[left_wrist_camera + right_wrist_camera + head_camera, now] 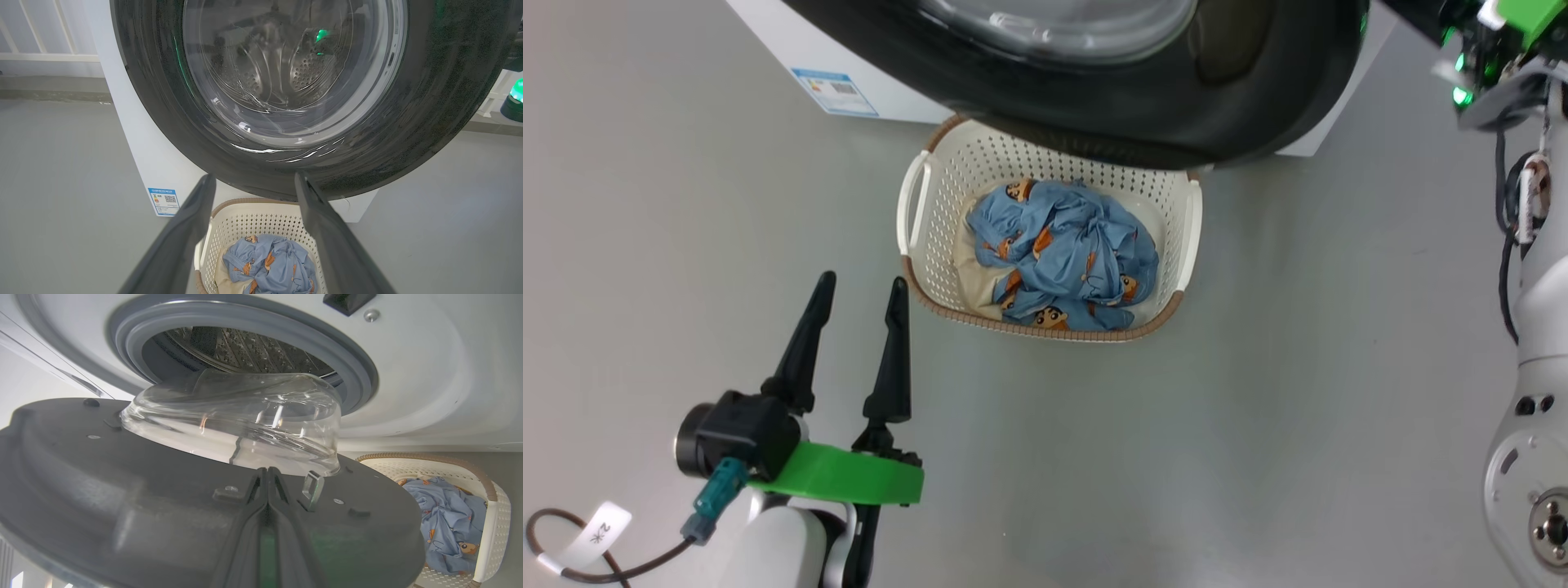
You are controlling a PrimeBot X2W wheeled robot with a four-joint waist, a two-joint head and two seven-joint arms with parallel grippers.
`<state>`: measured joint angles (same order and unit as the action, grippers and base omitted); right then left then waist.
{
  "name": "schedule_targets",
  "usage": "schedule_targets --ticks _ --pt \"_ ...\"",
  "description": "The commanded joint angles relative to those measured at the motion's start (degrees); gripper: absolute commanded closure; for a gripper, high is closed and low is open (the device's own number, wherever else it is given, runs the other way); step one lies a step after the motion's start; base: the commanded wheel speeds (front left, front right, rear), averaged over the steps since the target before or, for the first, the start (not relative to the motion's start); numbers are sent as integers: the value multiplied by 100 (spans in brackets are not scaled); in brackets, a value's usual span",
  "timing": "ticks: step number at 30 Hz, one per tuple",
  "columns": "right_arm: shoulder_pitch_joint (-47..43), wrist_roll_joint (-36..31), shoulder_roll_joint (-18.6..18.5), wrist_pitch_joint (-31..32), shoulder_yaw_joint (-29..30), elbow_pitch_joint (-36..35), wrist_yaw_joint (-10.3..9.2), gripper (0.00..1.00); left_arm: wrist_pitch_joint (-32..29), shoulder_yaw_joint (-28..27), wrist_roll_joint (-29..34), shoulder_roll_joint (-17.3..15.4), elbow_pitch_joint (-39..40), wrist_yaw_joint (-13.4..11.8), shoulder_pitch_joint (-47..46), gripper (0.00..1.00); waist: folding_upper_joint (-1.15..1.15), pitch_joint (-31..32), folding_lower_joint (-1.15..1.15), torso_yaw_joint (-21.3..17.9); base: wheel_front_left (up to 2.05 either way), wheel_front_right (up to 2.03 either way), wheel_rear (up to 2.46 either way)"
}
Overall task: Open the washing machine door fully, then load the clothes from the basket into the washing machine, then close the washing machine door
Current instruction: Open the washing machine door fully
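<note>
1. Nearest to us is the left tool [863, 282], low at the left of the head view. Its two dark fingers stand wide apart and hold nothing (released).
2. We see the right tool [267, 473] in its own wrist view. Both fingers are pressed together, clenched, with nothing between them.
3. Its tips reach the dark inner face of the washing machine door [102, 477], just beside a small metal latch hook [311, 489] (we cannot tell if they really touch the door).
4. We find the door partly open. Its glass bowl [245, 416] points toward the grey rubber ring [355, 367] and the perforated drum [245, 343] of the washing machine [429, 375].
5. From the head view, the glossy black rim of the door hangs over the far edge of the basket [913, 204].
6. We see the basket on the grey floor [1258, 449], in front of the machine and near its blue label [833, 91].
7. We see the clothes [1066, 245] inside the basket: a crumpled light blue heap with orange prints, and a cream piece under its left side.
</note>
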<state>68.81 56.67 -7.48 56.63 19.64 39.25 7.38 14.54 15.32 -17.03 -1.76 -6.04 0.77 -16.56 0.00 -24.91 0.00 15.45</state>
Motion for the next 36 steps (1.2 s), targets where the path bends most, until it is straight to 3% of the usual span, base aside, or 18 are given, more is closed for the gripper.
schedule_targets --ticks 1,17,24,36 --pt "-47 44 242 157 -57 -220 11 100 46 -220 46 -111 151 33 90 0 0 94 0 -22 0 0 0" --pt "-892 158 455 1614 100 -804 11 100 46 -360 130 -111 187 97 321 0 0 431 0 38 0 0 0" --pt "-1314 755 458 1728 -491 -882 11 100 46 -368 150 -111 177 127 378 0 0 573 0 92 0 0 0" --pt "-2073 1652 459 1318 -1811 -1160 11 100 46 -343 193 -111 189 160 463 0 0 799 0 203 0 0 0"
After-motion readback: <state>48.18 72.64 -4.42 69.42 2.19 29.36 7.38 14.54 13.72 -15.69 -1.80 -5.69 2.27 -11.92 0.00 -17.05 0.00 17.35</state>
